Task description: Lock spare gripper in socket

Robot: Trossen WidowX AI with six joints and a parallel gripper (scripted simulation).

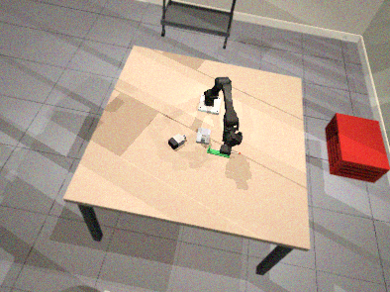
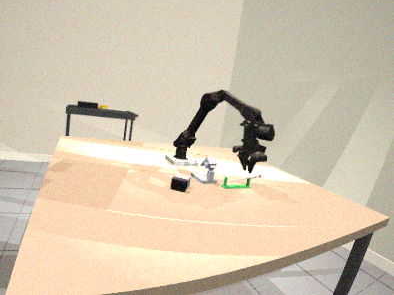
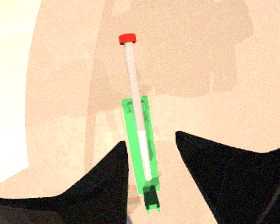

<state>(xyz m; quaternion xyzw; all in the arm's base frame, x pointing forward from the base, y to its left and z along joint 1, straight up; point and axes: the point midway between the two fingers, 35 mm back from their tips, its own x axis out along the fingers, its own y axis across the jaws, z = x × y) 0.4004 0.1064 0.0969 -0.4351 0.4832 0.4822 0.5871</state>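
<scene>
The lock pin [image 3: 132,67] [image 2: 253,178], pale with a red head, lies along a green rack [image 3: 131,125] [image 2: 236,186] [image 1: 216,151]. Its head juts past one end and sits higher than the other tip in the exterior view. My gripper [image 3: 151,137] [image 2: 248,171] is partly open above the rack, one finger on each side of the pin, with nothing held. The grey-white mount [image 1: 203,136] [image 2: 203,178] stands beside the rack; no pin shows through its socket, though it is small here. The spare gripper [image 1: 176,142] [image 2: 180,183], black and white, lies on the table beside the mount.
The arm's white base plate [image 1: 210,109] is on the table [image 1: 163,187] behind the mount. A red crate [image 1: 357,145] stands on the floor at the right. A dark shelf [image 1: 198,19] [image 2: 100,112] stands beyond the table.
</scene>
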